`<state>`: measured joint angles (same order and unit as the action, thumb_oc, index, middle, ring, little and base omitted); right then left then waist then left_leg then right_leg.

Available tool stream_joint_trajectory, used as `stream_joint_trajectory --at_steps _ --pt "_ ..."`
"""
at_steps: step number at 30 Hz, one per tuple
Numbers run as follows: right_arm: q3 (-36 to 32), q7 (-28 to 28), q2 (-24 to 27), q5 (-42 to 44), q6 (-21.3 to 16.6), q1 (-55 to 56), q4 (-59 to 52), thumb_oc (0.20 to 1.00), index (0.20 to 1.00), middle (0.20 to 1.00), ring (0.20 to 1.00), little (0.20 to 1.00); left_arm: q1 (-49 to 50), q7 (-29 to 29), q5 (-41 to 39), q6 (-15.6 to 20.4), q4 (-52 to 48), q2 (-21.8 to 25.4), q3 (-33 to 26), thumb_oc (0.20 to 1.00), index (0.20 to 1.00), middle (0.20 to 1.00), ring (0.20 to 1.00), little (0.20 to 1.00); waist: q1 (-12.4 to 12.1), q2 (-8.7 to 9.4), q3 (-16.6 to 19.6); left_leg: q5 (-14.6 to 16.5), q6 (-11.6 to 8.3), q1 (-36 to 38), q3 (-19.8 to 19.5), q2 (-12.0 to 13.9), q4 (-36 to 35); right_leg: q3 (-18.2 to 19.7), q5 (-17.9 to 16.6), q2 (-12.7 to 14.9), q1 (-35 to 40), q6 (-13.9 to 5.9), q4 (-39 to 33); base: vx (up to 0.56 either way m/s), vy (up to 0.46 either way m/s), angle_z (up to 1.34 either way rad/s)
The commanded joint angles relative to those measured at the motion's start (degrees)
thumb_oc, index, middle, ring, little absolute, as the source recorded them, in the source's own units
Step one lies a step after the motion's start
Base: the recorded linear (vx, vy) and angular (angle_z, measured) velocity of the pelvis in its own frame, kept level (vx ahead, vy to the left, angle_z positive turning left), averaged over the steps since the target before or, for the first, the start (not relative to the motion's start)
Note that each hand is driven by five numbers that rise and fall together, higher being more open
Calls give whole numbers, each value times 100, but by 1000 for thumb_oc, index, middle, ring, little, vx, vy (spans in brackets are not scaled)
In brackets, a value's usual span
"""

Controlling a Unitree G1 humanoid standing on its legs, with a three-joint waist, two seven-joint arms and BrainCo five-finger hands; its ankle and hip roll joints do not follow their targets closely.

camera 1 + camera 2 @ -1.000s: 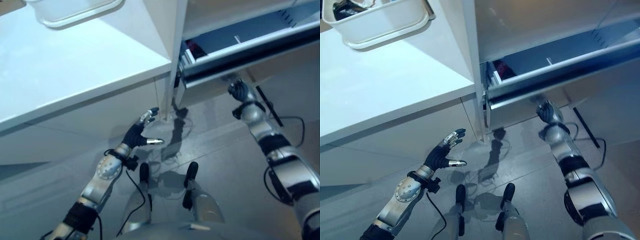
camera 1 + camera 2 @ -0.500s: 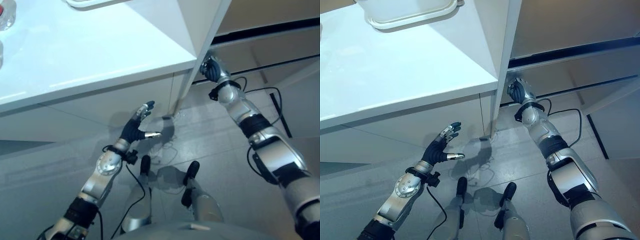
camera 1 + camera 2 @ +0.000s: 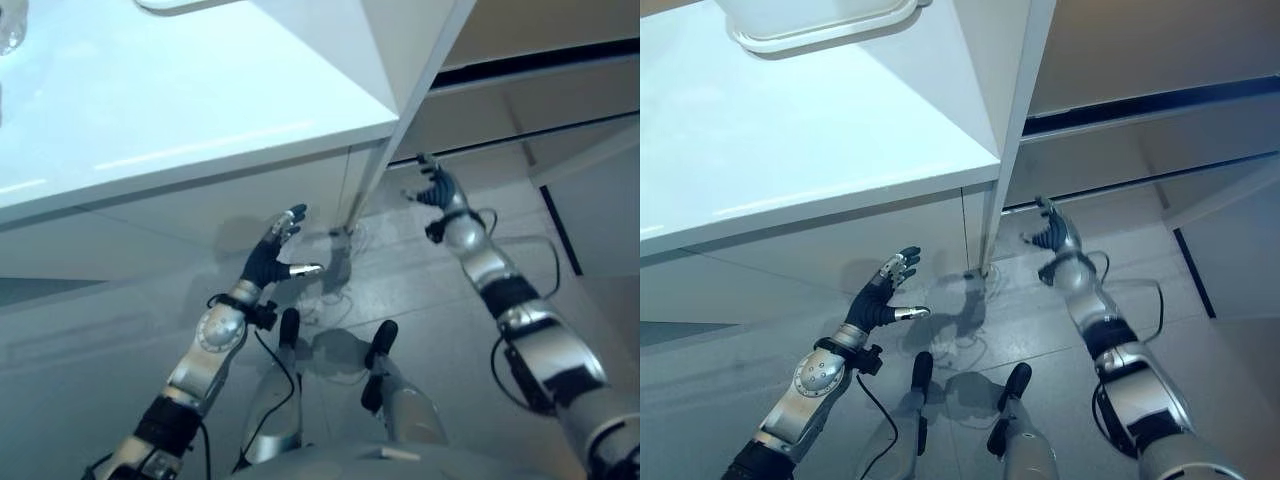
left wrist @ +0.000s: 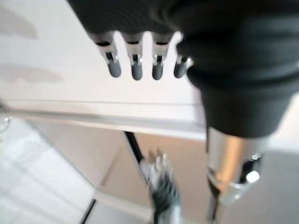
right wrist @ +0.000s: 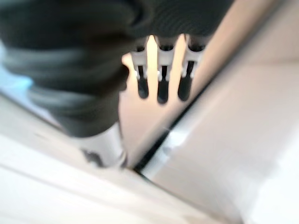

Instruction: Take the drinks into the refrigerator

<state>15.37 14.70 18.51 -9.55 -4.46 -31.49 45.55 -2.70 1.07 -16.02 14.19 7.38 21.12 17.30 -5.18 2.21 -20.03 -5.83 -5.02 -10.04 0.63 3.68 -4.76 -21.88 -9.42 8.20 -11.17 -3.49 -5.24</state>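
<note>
Right hand (image 3: 1055, 236) pulled back from closed fridge drawer (image 3: 1120, 150), fingers spread, empty. Left hand (image 3: 880, 297) low, fingers apart, empty. Bin (image 3: 820, 25) on counter (image 3: 790, 150) cut off; contents, drinks hidden.

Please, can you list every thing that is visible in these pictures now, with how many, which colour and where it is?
Counter: one, white, upper left, over the left robot hand.
Tray: one, white, on the counter at the top edge; its contents cannot be seen.
Clear object: one, transparent, on the counter at the top left corner; too cut off to tell what it is.
Upright panel: one, white, at the counter's right end, reaching down to the floor.
Cabinet fronts: beige, closed, with dark gaps between them, upper right.
Floor: grey, below.
Left robot hand: one, silver and dark, open, holding nothing, below the counter's edge.
Right robot hand: one, silver and dark, open, holding nothing, in front of the cabinet fronts.
</note>
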Motion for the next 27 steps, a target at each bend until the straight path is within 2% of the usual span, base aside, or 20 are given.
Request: stream_joint_trajectory --at_steps 1,5,6,8,9,11,14,17,21,24,27 --pt "-173 -38 -389 850 -283 523 834 1000 1000 1000 1000 1000 -26 -192 23 114 738 -339 -87 1000 1000 1000 1000 1000 151 187 285 331 310 -12 50 -368 -24 5 269 217 400 -455 106 4 -22 -11" --pt "-231 -152 -602 1005 -279 874 1382 1000 1000 1000 1000 1000 -122 -302 160 34 1528 -586 -165 1000 1000 1000 1000 1000 236 162 352 320 322 39 73 -381 -24 18 269 230 445 -450 103 16 -2 -8" --pt "-318 -180 -790 1101 -223 1107 2010 1000 1000 1000 1000 1000 -296 -458 425 -14 2338 -754 -171 1000 1000 1000 1000 1000 303 130 426 338 316 110 106 -370 -24 28 298 222 507 -446 102 40 9 -6" --pt "-424 -200 -907 1121 -167 1365 2552 1000 1000 1000 1000 1000 -432 -606 846 -85 3252 -916 -187 1000 1000 1000 1000 1000 376 99 501 374 324 216 171 -357 -24 63 324 209 573 -437 104 55 10 -9" --pt "-492 -228 -968 1095 -85 1522 2866 1000 1000 1000 1000 1000 -561 -666 937 -222 4021 -1052 -312 1000 1000 1000 1000 1000 428 77 560 416 313 326 230 -330 -24 95 357 188 647 -430 105 54 14 -13" --pt "-518 -253 -1020 1008 -18 1766 3167 1000 1000 1000 1000 1000 -702 -750 1372 -297 4884 -1177 -350 1000 1000 1000 1000 1000 536 56 693 465 319 438 298 -315 -24 155 390 164 712 -417 97 95 13 -24" --pt "-486 -289 -1098 863 -6 2009 3202 1000 1000 1000 1000 1000 -731 -932 1693 -612 6290 -1226 -786 1000 1000 1000 1000 1000 654 49 866 525 295 640 424 -269 -24 271 443 106 856 -389 86 89 -3 -26" --pt "-399 -319 -1129 684 41 2134 3214 1000 1000 1000 1000 1000 -532 -996 1961 -784 6864 -1287 -1069 1000 1000 1000 1000 1000 729 50 1007 597 273 826 540 -238 -24 362 490 44 990 -371 73 82 -13 -19" --pt "-330 -308 -1092 512 93 2069 3228 1000 1000 1000 1000 1000 -380 -936 2041 -648 6740 -1413 -919 1000 1000 1000 1000 1000 703 3 1106 618 262 936 580 -217 -24 432 517 1 1094 -364 37 37 -19 -11" --pt "-332 -331 -1045 540 87 2034 3188 1000 1000 1000 1000 1000 -321 -907 1943 -643 6706 -1455 -883 1000 1000 1000 1000 1000 641 -28 1164 620 256 972 570 -220 -24 391 525 3 1154 -370 24 0 0 0" --pt "-358 -373 -1018 534 111 2008 3236 1000 1000 1000 1000 1000 -272 -871 1627 -734 6839 -1465 -1132 1000 1000 1000 1000 1000 561 -44 1252 635 256 1023 510 -237 -24 322 575 6 1265 -365 24 38 -16 4"
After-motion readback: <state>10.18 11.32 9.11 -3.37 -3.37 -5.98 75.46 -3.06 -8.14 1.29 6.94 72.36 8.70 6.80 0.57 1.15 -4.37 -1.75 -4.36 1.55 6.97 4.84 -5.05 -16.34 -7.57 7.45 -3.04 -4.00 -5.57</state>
